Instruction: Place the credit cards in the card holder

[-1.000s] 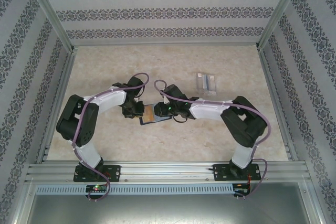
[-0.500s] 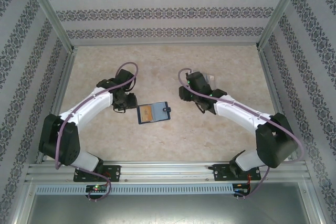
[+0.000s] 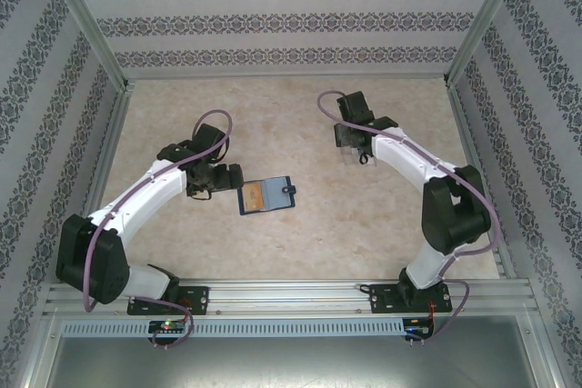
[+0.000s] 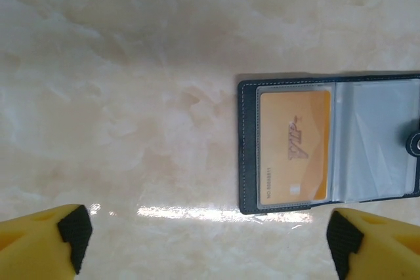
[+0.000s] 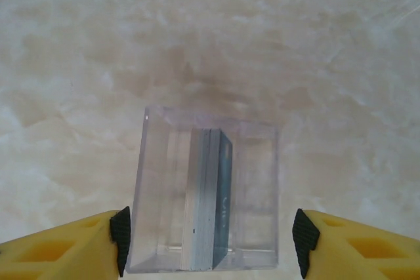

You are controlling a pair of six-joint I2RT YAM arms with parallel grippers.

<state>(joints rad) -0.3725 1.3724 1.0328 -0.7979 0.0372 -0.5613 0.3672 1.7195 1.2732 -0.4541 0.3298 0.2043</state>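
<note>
The card holder (image 3: 268,195) lies open on the table, navy with a pale inside and a snap tab (image 4: 414,142). An orange credit card (image 4: 294,146) sits under the clear pocket of its left half. My left gripper (image 4: 209,244) is open just left of the holder (image 4: 248,149), with nothing between its fingers (image 4: 73,229). My right gripper (image 5: 211,244) hangs open over the clear plastic box (image 5: 157,195) at the back right, one pad (image 5: 121,231) on each side of it. A stack of cards (image 5: 209,201) stands on edge in the box, the outermost bluish.
The left arm (image 3: 145,190) reaches in from the left and the right arm (image 3: 409,163) stretches toward the back right (image 3: 350,138). Patterned walls and metal rails (image 3: 100,43) close in the marble table (image 3: 273,115) on three sides.
Both grippers have left the card holder and opened. The left pulled back to the left; the right swung to the back right over the clear box. The holder stays open with the orange card inside.
</note>
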